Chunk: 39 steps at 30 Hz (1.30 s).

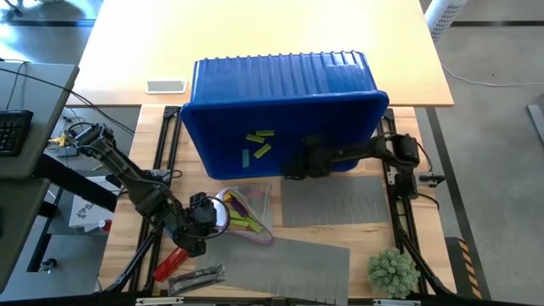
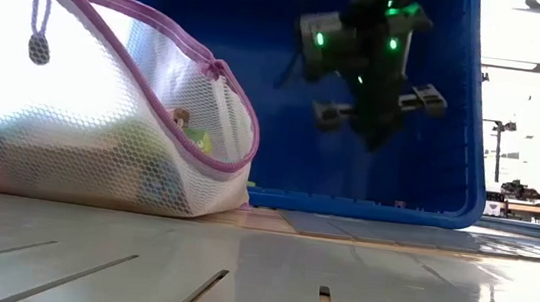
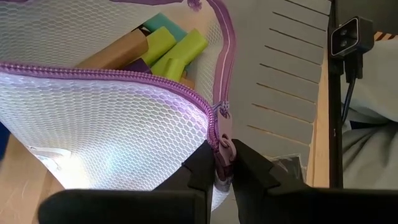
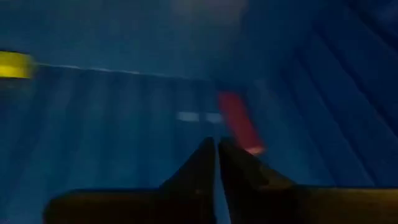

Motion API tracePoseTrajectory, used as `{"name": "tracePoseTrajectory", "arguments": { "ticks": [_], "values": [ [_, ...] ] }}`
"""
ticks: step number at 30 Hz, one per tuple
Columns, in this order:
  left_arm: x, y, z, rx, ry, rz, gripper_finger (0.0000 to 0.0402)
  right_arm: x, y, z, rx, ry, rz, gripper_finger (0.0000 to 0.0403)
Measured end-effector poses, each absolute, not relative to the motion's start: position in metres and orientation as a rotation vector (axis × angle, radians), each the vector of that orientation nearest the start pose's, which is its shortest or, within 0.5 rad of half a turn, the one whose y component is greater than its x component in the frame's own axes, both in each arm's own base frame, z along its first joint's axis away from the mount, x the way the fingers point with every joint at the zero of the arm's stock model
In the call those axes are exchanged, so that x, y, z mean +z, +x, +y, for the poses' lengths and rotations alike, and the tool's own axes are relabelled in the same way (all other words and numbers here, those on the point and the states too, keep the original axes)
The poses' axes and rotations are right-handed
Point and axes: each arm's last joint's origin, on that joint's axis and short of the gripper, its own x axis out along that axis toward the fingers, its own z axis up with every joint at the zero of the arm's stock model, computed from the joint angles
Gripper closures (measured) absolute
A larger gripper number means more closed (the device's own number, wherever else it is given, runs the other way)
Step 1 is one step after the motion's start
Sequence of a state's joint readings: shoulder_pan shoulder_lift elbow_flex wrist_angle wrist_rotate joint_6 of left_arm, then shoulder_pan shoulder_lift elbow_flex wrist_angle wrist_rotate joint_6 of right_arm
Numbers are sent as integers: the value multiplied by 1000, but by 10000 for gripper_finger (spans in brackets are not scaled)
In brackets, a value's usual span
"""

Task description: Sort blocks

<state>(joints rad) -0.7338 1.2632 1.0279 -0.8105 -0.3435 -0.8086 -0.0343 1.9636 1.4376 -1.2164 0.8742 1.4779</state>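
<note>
A white mesh bag point(image 1: 248, 211) with a purple zipper rim lies at the table's near left, its underside on the table point(image 2: 95, 188). Inside it are lime point(image 3: 180, 53), tan point(image 3: 115, 53) and teal point(image 3: 158, 23) blocks. My left gripper point(image 1: 211, 214) is shut on the bag's rim. Several lime blocks point(image 1: 259, 144) lie on the floor of the blue bin point(image 1: 221, 127). My right gripper point(image 1: 293, 166) hangs inside the bin near its front wall, shut and with nothing between its fingers point(image 4: 216, 146). A blurred reddish bar point(image 4: 239, 121) lies just beyond its fingertips. My left gripper point(image 3: 221, 158) pinches the bag's purple zipper rim point(image 3: 222, 140) between its two fingers, at the end where the zipper pull sits. The fingers slant down from the table's left side. The rim is held up with the mouth open, while the bag's body rests on the table.
A red cylindrical tool point(image 1: 170, 262) and a crumpled clear wrapper point(image 1: 197, 276) lie near the front left. Grey slotted mats point(image 1: 336, 204) cover the middle and right. A green plant ball point(image 1: 393, 270) sits at the front right, and a phone point(image 1: 166, 86) lies beyond the bin.
</note>
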Motion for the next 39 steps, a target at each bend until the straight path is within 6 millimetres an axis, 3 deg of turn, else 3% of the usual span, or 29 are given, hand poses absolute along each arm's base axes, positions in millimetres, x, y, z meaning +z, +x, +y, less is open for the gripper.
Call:
{"name": "tracePoseTrajectory", "arguments": {
  "ticks": [6, 13, 19, 23, 27, 32, 39],
  "values": [
    [274, 185, -153, 30, -206, 958, 378, 163, 329, -64, -1688, 545, 757, 343],
    [274, 185, -153, 29, -206, 958, 378, 129, 308, -87, -1891, 804, 376, 290],
    [274, 185, -153, 28, -207, 959, 378, 115, 297, -105, -1908, 866, 456, 288],
    [274, 185, -153, 29, -207, 959, 378, 121, 314, -104, -1712, 843, 669, 288],
    [274, 185, -153, 29, -207, 959, 378, 146, 343, -86, -1486, 745, 764, 288],
    [274, 185, -153, 28, -207, 959, 378, 167, 351, -69, -1470, 526, 762, 288],
    [274, 185, -153, 29, -206, 959, 378, 149, 338, -76, -1558, 635, 751, 288]
  ]
}}
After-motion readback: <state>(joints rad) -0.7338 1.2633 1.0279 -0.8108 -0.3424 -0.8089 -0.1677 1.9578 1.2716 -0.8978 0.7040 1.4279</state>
